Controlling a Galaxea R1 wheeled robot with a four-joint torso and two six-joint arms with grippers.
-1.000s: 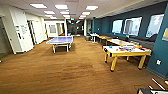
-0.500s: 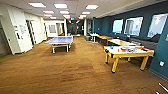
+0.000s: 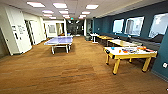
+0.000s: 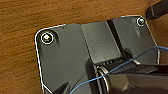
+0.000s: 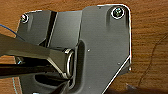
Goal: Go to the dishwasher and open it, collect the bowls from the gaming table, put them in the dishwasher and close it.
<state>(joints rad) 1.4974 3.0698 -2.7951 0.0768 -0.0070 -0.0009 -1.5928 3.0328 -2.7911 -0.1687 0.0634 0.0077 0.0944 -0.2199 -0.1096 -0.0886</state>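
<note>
**Rolling toward the yellow game table**

The head view opens on a long room with a brown wood-look floor (image 3: 75, 72). The yellow game table (image 3: 130, 53) stands at the right, close to the dark teal wall (image 3: 140, 17), and it sits slightly larger and nearer in view than a second ago. The whole scene has shifted with it, so the camera, and with it the robot, has moved forward; the furniture itself has not moved.

On the game table's top lie small bright items: a blue bowl (image 3: 113, 48) near its far left end, and orange bowls (image 3: 141, 48) toward its far right end, among other clutter too blurred to sort out. A blue ping-pong table (image 3: 59, 40) stands well apart from the game table, farther down the room to its left.

Both wrist views look down past dark robot parts at the floor; whether either gripper is released or clenched cannot be told.

The bowls rest uncollected, so I judge this to be the approach to the collecting step.
</note>
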